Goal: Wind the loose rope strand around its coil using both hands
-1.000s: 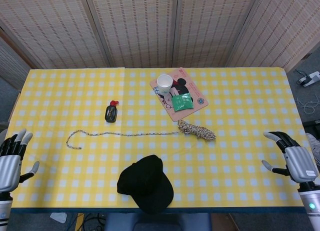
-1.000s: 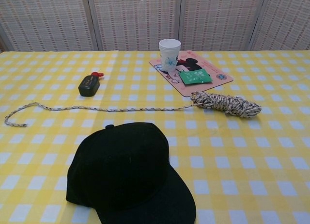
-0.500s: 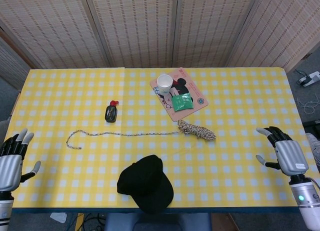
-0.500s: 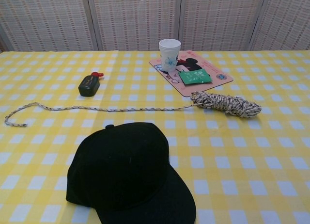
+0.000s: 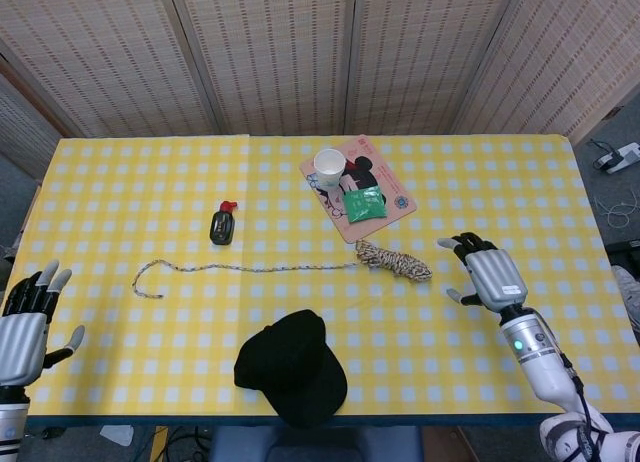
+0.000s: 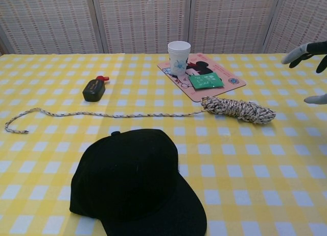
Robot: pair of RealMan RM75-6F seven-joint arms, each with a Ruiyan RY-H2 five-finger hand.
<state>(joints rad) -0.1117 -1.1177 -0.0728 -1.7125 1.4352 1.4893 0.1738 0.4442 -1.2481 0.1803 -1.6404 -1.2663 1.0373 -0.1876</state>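
A speckled rope coil (image 5: 397,261) (image 6: 237,109) lies on the yellow checked table, just in front of the pink mat. Its loose strand (image 5: 250,268) (image 6: 102,114) runs straight left and ends in a hook at the far left. My right hand (image 5: 485,273) hovers open to the right of the coil, a short gap away; its fingertips (image 6: 306,49) show at the right edge of the chest view. My left hand (image 5: 25,317) is open at the table's front left corner, far from the strand's end.
A black cap (image 5: 292,367) (image 6: 134,182) sits at the front middle. A small dark bottle with a red cap (image 5: 222,224) stands behind the strand. The pink mat (image 5: 390,215) carries a white paper cup (image 5: 329,166) and a green packet (image 5: 364,203).
My right hand has moved left and forward from the table's right edge toward the coil, entering the chest view. The left hand has barely shifted. The rope is unmoved.
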